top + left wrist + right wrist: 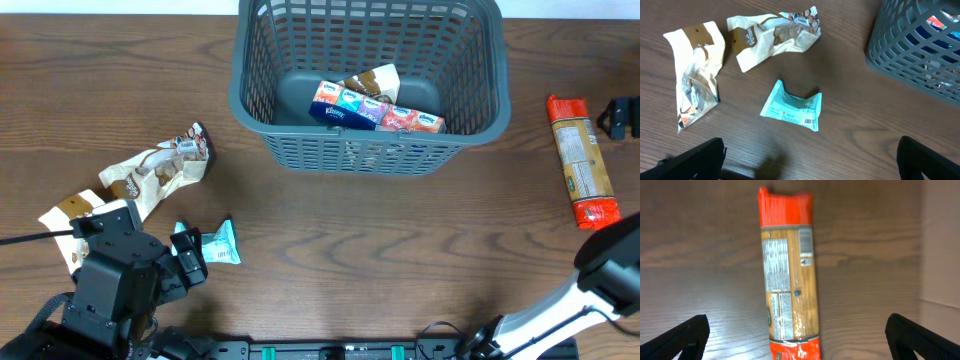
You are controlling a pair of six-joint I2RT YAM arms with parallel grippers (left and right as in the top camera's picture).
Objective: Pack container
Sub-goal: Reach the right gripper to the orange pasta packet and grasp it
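Nearest the robot, the left tool [811, 150] is held wide open and empty above the brown wood-grain desk [330, 250]. Just ahead of it, a small teal foil snack packet [792, 106] lies flat. The right tool [796, 325] is likewise spread wide with nothing gripped, and it is lined up over a long clear packet of spaghetti with orange-red ends [790, 280], which lies on the desk at the right side.

A little further out on the left, two crumpled cream-and-brown paper pouches [695, 82] [772, 37] are seen just beside each other, untouched.

At the far middle of the desk the large dark grey-blue slotted plastic basket [370, 150] is placed upright. On its floor a row of colourful pocket-tissue packs [375, 110] is laid, with one more cream-and-brown pouch [375, 82] touching it behind.

The packing is judged to be partly done. Two things are already stowed. Four are left on the desk: the teal packet, the two pouches and the spaghetti. No grasp is begun by either tool.
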